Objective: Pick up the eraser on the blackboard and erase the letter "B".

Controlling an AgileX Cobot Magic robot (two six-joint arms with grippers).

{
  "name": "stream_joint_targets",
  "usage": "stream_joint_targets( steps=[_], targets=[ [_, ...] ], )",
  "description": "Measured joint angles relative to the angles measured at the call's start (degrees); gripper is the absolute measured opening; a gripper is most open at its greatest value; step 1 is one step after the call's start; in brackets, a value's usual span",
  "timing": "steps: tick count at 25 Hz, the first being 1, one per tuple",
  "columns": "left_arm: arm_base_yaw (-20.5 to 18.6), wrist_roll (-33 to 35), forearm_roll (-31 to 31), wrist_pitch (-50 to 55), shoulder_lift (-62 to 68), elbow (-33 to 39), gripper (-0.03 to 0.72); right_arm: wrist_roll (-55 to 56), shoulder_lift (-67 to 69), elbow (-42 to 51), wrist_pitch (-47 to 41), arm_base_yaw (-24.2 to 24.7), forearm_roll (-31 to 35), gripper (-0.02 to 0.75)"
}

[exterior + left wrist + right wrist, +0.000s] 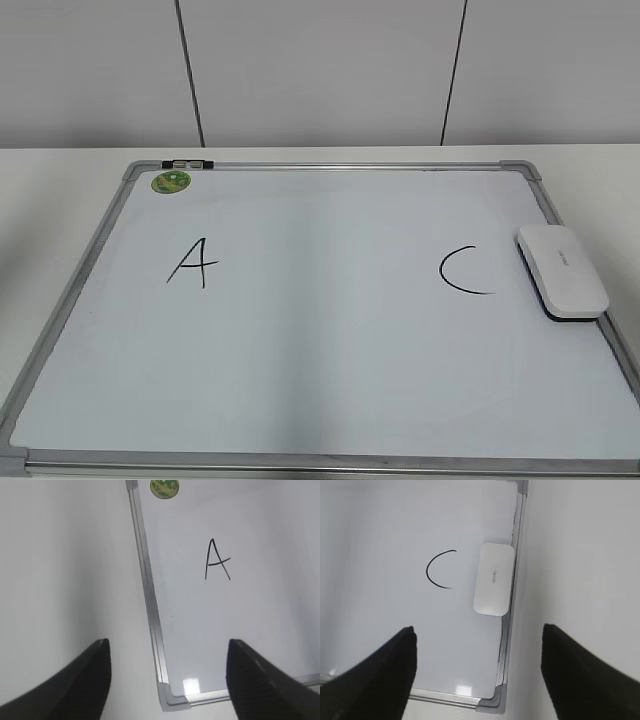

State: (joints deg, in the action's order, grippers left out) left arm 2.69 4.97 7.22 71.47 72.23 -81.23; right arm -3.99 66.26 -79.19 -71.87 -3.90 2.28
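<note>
While both pincers (167, 680) (477, 672) gape empty, the eraser (562, 270) lies beside the "C" (462, 270).

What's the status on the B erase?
Both hands open, left hand and right hand hovering clear. Eraser resting on blackboard right edge, beside the C. No B visible between A and C. Nothing obstructing.
</note>
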Motion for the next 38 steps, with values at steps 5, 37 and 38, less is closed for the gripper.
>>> stream_joint_targets(
  steps=[5,37,38],
  targets=[
    [0.0,-0.1,-0.6,0.1,-7.8,7.2,0.523,-0.2,-9.5,6.5,-0.2,0.0,0.4,0.594],
    [0.0,-2.7,-1.4,-1.2,-55.8,45.3,0.523,0.7,-55.5,44.3,0.1,0.0,-6.0,0.594],
    [0.0,-2.7,-1.8,-1.7,-55.8,46.0,0.523,0.8,-55.6,44.9,0.7,0.0,-6.1,0.594]
  ],
)
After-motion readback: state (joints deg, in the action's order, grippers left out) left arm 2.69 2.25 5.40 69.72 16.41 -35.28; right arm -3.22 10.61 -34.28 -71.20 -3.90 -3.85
